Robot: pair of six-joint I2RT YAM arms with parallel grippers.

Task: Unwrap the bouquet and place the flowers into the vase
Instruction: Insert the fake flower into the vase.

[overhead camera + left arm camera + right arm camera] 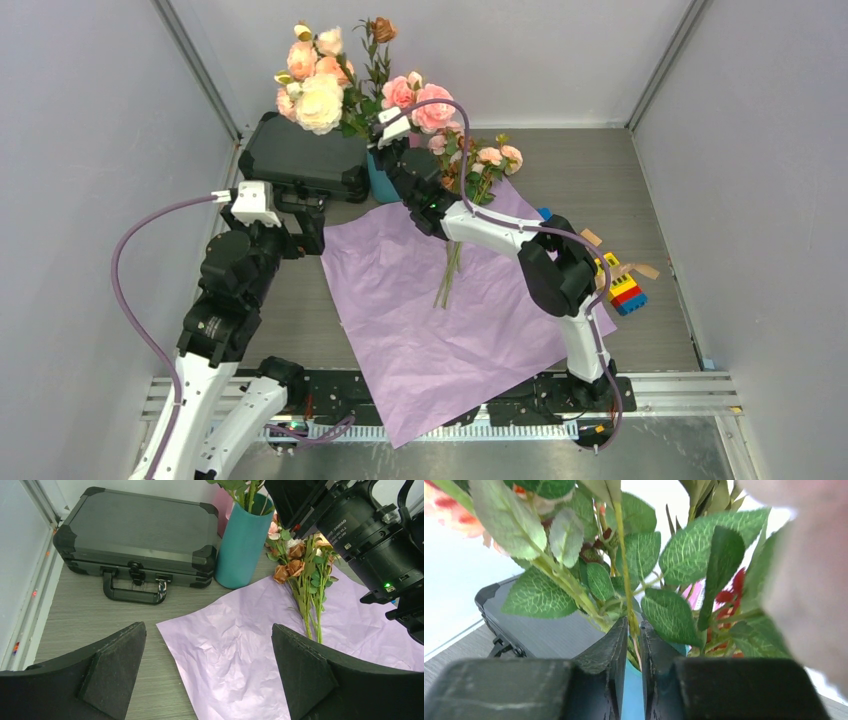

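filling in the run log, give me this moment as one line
left gripper open, empty | right gripper around thin green stem over teal-blue cylindrical vase | small brown and cream roses lying on flat lilac crinkled paper

Small white print on the right arm's black motor housing (357, 527) reads "DAMIAO"; the finer lines are illegible.

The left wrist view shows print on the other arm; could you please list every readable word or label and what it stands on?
"DAMIAO": white print on the right arm's black joint.
Smaller lines around it: too small to read.
No lettering visible on the case or the vase.
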